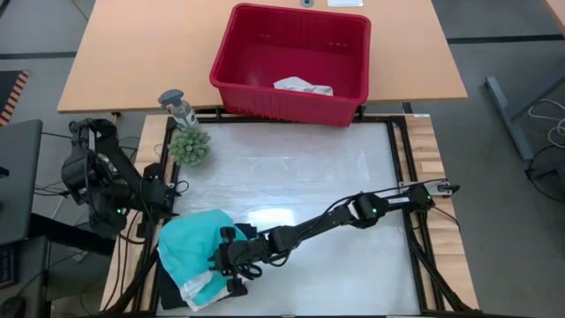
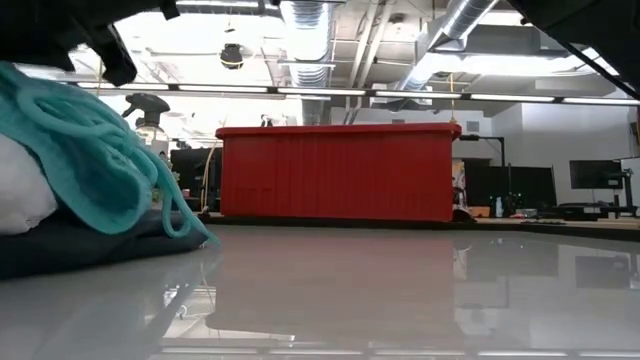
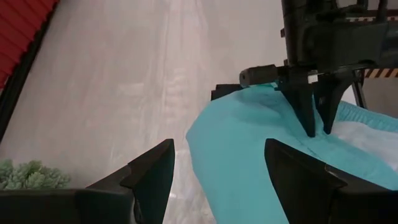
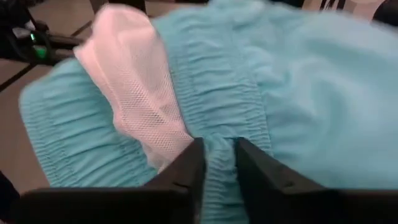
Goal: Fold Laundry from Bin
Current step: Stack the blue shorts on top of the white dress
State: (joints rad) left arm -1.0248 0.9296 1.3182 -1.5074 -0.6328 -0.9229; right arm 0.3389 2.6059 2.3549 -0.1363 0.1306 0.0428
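A teal garment [image 1: 190,243] lies bunched at the table's near left, on top of a black cloth [image 2: 60,250]. A piece of white mesh [image 4: 137,93] shows at its gathered waistband. My right gripper [image 4: 219,155] reaches across the table to the garment and is shut on it. My left gripper [image 3: 217,177] hangs open just left of the garment, above the table, with nothing between its fingers. The red bin [image 1: 282,97] stands at the far edge, and a white garment [image 1: 303,86] lies on its floor. My right gripper pinches a ridge of the teal garment's gathered waistband [image 4: 217,144] between its two fingers, beside the white mesh. In the left wrist view its fingertips [image 3: 309,121] point down onto the cloth from above. The garment rests on the black cloth and the table, slack.
A small green plant [image 1: 189,144] and a spray bottle [image 1: 179,106] stand at the far left corner of the white work surface. Bare surface [image 1: 300,177] stretches between the garment pile and the bin.
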